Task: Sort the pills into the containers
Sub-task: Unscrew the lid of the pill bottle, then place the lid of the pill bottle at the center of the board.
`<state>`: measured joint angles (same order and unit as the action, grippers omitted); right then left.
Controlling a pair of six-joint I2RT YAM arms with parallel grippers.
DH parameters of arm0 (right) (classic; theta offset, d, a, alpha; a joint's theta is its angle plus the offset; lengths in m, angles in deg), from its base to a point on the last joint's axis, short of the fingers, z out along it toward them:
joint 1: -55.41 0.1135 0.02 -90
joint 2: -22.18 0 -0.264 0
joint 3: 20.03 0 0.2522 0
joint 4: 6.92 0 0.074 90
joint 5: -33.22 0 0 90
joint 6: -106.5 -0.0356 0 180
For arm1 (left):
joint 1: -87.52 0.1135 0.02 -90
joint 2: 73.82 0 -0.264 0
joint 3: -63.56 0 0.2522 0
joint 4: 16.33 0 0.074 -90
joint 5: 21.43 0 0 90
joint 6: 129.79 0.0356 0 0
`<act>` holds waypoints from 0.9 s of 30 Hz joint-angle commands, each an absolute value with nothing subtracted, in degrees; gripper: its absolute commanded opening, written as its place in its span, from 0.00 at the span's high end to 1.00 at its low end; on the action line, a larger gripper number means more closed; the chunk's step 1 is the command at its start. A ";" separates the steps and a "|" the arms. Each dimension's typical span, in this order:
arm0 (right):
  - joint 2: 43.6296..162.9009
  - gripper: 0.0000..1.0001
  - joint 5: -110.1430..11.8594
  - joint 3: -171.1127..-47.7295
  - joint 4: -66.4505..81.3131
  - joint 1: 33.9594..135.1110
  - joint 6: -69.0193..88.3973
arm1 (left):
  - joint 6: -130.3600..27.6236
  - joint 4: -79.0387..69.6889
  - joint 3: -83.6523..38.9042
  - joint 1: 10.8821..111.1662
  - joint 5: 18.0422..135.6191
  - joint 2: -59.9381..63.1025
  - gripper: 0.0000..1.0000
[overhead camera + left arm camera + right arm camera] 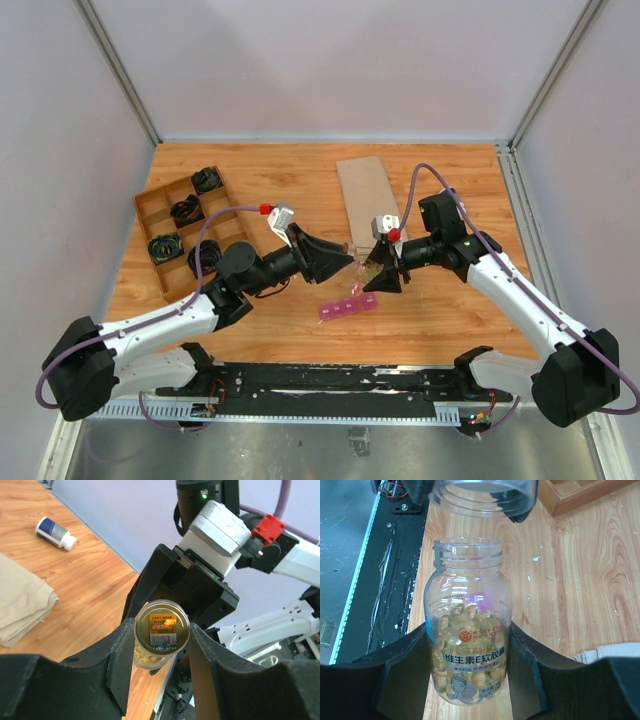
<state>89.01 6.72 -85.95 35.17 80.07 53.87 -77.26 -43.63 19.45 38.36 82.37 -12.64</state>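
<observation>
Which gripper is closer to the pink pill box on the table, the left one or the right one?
Right. The right gripper hangs just behind the right end of the pink pill box; the left gripper is farther behind it, more to the left.

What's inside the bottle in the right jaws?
Yellow capsules pile in the bottle up to about halfway; above them it is empty. The label hides part of the lowest ones.

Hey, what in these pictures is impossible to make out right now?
- Pink pill organizer: top view, too small to tell whether lids are open.
- Clear cap: right wrist view, its top cut off by the upper edge.
- Gold label print: left wrist view, too small to read.
</observation>
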 commanded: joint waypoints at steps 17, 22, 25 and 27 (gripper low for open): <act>88.44 0.96 6.66 -86.92 35.51 79.84 53.90 | -74.14 -18.39 22.71 40.85 51.48 -7.08 0.90; 88.48 0.96 6.47 -86.96 35.49 79.85 53.94 | -72.31 -15.78 20.26 41.31 44.37 2.60 0.85; 88.49 0.96 6.41 -86.88 35.49 79.84 53.92 | -72.13 -13.82 18.05 41.88 42.40 7.66 0.81; 88.54 0.96 6.41 -86.96 35.49 79.84 53.94 | -72.13 -13.86 17.50 42.07 41.97 10.02 0.78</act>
<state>88.99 6.00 -85.95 35.20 80.07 53.87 -73.28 -15.32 20.52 41.31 47.58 6.49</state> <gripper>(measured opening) 0.535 0.467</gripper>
